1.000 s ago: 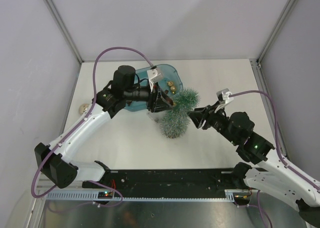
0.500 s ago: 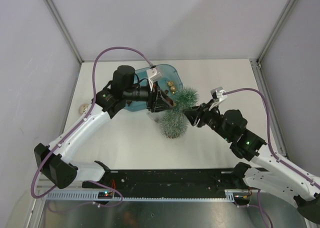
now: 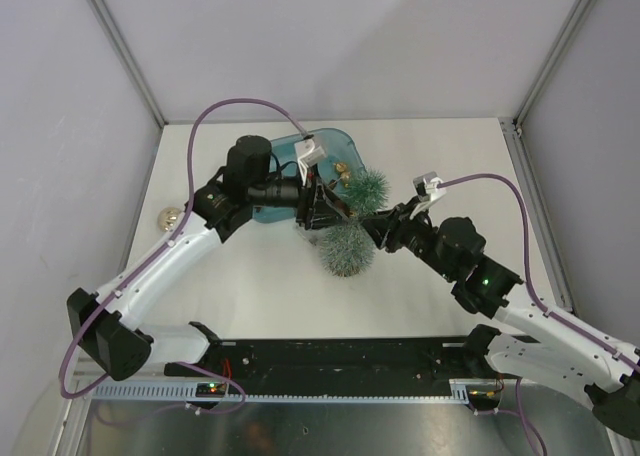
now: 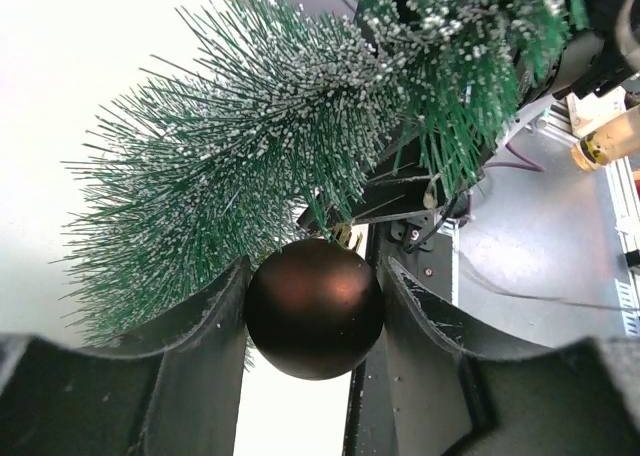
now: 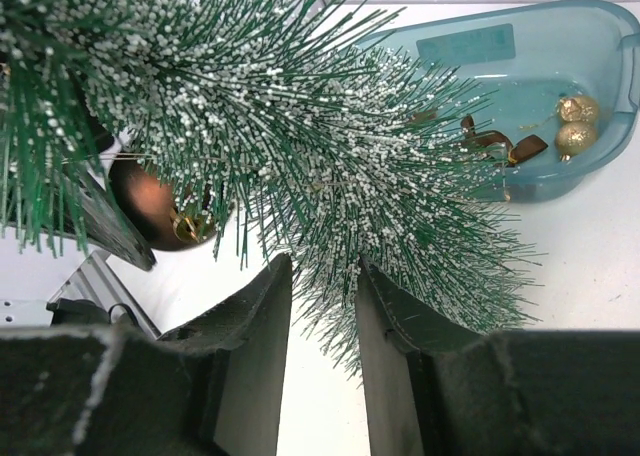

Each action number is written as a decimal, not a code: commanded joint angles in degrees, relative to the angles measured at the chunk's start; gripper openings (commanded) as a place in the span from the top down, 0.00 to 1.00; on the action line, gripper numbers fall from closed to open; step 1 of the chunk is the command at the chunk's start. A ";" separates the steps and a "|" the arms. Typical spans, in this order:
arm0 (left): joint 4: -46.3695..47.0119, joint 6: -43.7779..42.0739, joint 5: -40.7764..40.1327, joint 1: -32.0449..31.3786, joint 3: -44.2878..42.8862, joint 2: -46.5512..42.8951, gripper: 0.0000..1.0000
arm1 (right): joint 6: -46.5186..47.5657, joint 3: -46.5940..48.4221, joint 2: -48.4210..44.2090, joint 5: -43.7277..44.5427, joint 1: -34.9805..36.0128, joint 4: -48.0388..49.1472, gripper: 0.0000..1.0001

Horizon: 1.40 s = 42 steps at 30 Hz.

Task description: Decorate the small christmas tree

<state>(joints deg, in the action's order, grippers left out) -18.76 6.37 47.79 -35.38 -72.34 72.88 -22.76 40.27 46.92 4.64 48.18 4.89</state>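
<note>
We see the small christmas tree (image 4: pixel 250 146) in dark green needles with white frosted tips. The bauble (image 4: pixel 314 308) is glossy dark brown with a gold cap. The tub (image 5: pixel 560 21) is translucent blue, holding two glittery gold balls (image 5: pixel 572 139). The cables (image 3: pixel 240 104) are purple, and the arms (image 3: pixel 165 266) are white with black joints

**No legible text in any view**

Blue tub (image 5: pixel 545 96): a rectangular label patch (image 5: pixel 466 46) sits on its far wall in the right wrist view; its marks are too faint to read; dark bauble (image 4: pixel 314 308), just in front of the tub, has a plain glossy surface; nothing else carries readable lettering, numbers or brand marks.
</note>
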 commanded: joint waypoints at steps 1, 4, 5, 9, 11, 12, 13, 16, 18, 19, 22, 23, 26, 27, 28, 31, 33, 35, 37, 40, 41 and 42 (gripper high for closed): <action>2.51 1.85 1.21 -1.39 1.99 -1.84 0.95 | -0.61 0.16 0.01 0.99 1.03 3.33 0.65; 3.13 2.24 1.10 -2.10 2.97 -2.13 0.95 | -0.69 0.02 0.08 1.41 1.32 3.51 0.64; 3.21 2.24 1.13 -2.26 3.33 -2.22 0.95 | -0.70 0.00 0.09 1.55 1.35 3.53 0.65; 3.23 1.38 0.11 -2.40 5.06 -3.26 0.95 | -0.63 -0.08 -0.15 1.96 1.46 3.32 0.65; 3.26 0.78 -0.68 -2.17 6.32 -3.93 0.95 | -0.51 -0.10 -0.46 2.19 1.47 3.01 0.65; 3.23 0.63 -0.99 -1.99 6.94 -4.30 0.95 | -0.47 -0.15 -0.62 2.33 1.43 2.80 0.65; 3.22 0.51 -1.45 -1.50 7.47 -4.67 0.95 | -0.46 -0.17 -0.78 2.36 1.45 2.56 0.65; 3.21 -0.06 -2.79 1.08 9.04 -6.09 0.96 | -0.40 -0.30 -1.59 2.73 1.47 1.70 0.65; 3.21 -0.55 -3.49 2.94 9.86 -6.88 0.96 | -0.36 -0.53 -2.12 3.00 1.47 1.33 0.65; 3.21 -0.78 -3.93 3.73 10.16 -7.14 0.96 | -0.36 -0.58 -2.37 3.09 1.47 1.17 0.65; 3.21 -1.72 -4.88 5.89 10.49 -7.51 0.97 | -0.42 -0.70 -2.77 3.29 1.47 0.52 0.65; 3.21 -1.98 -4.98 6.39 10.39 -7.46 0.97 | -0.43 -0.71 -2.87 3.28 1.43 0.32 0.65; 2.93 -2.66 -4.26 7.64 9.11 -6.99 0.97 | -0.39 -0.74 -3.35 3.28 1.45 -0.36 0.65; 2.67 -2.84 -4.01 7.93 8.47 -6.63 0.97 | -0.37 -0.73 -3.60 3.36 1.46 -0.60 0.65; 2.33 -2.98 -3.75 8.12 7.53 -6.27 0.96 | -0.32 -0.73 -3.86 3.49 1.47 -0.85 0.65; 2.03 -3.38 -2.56 8.29 5.92 -5.72 0.96 | -0.19 -0.83 -4.43 3.67 1.47 -1.50 0.65; 1.99 -3.47 -2.18 8.02 5.70 -5.53 0.96 | -0.18 -1.03 -4.72 3.72 1.47 -1.51 0.65; 2.05 -3.12 -2.02 7.44 5.95 -5.35 0.95 | -0.11 -1.11 -4.86 3.66 1.41 -1.60 0.65; 2.17 -2.66 -2.18 6.60 6.46 -5.07 0.95 | 0.02 -1.17 -4.89 3.54 1.35 -1.54 0.65; 3.00 -2.00 -2.36 5.05 7.56 -4.97 0.94 | 0.19 -1.16 -4.90 3.32 1.23 -1.36 0.65; 3.41 -1.77 -2.40 4.61 7.87 -4.96 0.93 | 0.27 -1.16 -4.95 3.25 1.13 -1.32 0.65; 3.71 -1.61 -2.46 4.26 8.07 -4.86 0.91 | 0.27 -1.16 -5.01 3.21 1.08 -1.30 0.65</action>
<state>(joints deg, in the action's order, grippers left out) -17.21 4.51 44.21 -29.43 -64.20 67.85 -22.90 39.22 42.78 7.25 49.39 2.46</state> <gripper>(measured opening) 0.530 0.349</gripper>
